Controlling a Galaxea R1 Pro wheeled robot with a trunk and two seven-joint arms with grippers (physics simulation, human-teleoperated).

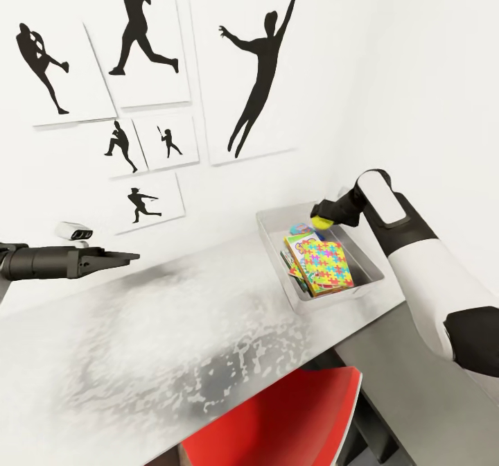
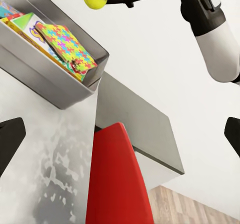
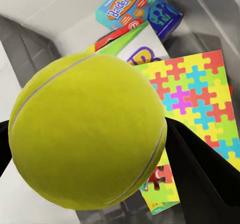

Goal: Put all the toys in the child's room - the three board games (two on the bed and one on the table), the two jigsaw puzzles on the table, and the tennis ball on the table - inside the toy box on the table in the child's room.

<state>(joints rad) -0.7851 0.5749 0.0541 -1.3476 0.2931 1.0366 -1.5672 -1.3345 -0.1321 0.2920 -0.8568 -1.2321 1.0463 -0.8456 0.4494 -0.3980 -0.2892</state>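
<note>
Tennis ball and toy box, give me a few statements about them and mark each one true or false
1. The right claw holds the tennis ball above the toy box. True.
2. A jigsaw puzzle lies on top inside the toy box. True.
3. The toy box sits on the red chair. False: it sits on the table.
4. The left claw grips a board game. False: it holds nothing.
5. The tennis ball rests on the table. False: it is held in the air.
</note>
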